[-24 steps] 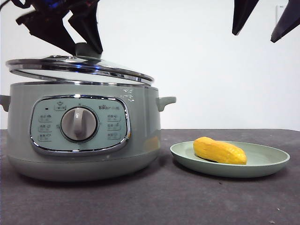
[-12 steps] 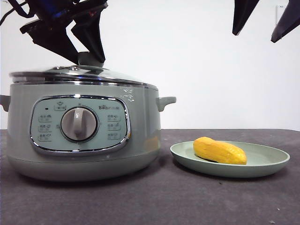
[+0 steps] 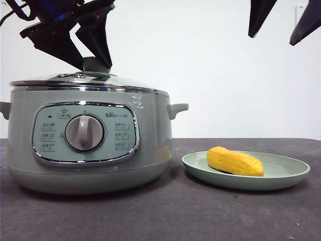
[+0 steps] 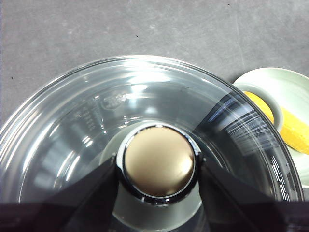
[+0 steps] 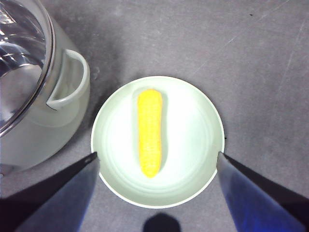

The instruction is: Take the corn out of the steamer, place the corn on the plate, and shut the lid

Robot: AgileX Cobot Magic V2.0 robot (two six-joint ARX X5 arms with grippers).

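Note:
The glass lid [image 3: 120,83] sits level on the sage-green steamer [image 3: 150,140]. My left gripper [image 3: 93,63] is shut on the lid's knob [image 4: 158,162], one jaw on each side, and the glass lid [image 4: 96,111] lies below it. The yellow corn [image 3: 234,161] lies on the pale green plate [image 3: 296,176], to the right of the steamer. My right gripper [image 3: 273,37] hangs open and empty high above the plate. In the right wrist view the corn [image 5: 149,133] lies in the middle of the plate [image 5: 193,121], between the open jaws of the gripper [image 5: 157,157].
The steamer's side handle [image 5: 72,77] points toward the plate with a small gap between them. The dark grey table [image 3: 200,216] runs in front of both. A white wall stands behind.
The left gripper lowered the lid from tilted above the steamer down onto its rim, where it now rests level. The right gripper, corn and plate have not moved.

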